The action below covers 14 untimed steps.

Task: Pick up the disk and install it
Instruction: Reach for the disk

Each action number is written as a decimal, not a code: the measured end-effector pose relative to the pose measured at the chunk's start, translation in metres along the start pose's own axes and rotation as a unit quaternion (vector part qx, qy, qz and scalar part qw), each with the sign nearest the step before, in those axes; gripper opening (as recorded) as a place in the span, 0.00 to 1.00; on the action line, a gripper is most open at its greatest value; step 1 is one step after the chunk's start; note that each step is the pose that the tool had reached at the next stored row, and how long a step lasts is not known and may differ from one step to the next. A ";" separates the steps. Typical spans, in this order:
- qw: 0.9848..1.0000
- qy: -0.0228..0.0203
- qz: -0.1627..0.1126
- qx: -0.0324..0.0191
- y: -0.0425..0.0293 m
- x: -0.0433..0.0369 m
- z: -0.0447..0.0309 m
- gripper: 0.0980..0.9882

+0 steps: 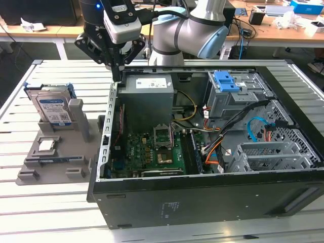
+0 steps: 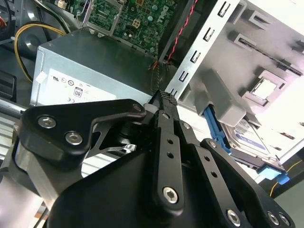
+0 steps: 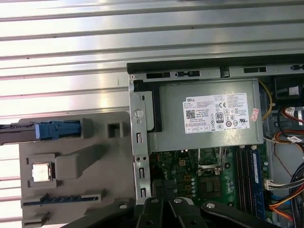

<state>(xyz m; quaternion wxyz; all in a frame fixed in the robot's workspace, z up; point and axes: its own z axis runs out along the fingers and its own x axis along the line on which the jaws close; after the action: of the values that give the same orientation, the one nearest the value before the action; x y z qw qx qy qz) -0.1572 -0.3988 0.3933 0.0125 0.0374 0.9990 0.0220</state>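
We are inspecting one arm at an open computer case [image 1: 202,202] lying on a slatted metal worktop [image 1: 55,215].

Tool: in the exterior view the tool [image 1: 117,76] is hanging over the case's far corner, at about 11 o'clock of the case, just above the rim beside the grey power supply [image 1: 149,93]. Its fingers are pressed together to a single point and are gripping nothing. The second wrist view is showing the same clenched tool [image 2: 164,97] above the power supply [image 2: 95,71]. We cannot tell whether the tip is touching the rim.

Disk: the disk [image 1: 52,107] is standing upright on edge in a grey holder [image 1: 50,169] outside the case, at about 9 o'clock of the case in the exterior view, with its label facing the camera and its blue frame around it. It is sitting well apart from the tool. The first wrist view is showing the disk [image 3: 52,129] edge-on in that holder, and the second wrist view is showing the disk [image 2: 251,138] behind a grey upright of the holder.

Other items: a small square chip [image 1: 46,145] is lying flat in the holder, at about 6 o'clock of the disk. Inside the case, the green board [image 1: 152,154] is lying at 6 o'clock of the power supply.
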 end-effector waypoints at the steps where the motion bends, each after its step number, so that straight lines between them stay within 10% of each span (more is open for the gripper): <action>1: 1.000 0.000 0.000 0.000 0.0000 0.0002 0.0000 0.01; 14: 1.000 0.000 0.000 0.001 -0.0005 0.0060 -0.0001 0.01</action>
<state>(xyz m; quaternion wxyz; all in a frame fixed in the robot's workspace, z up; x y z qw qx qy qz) -0.1632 -0.3989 0.3932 0.0125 0.0373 0.9990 0.0213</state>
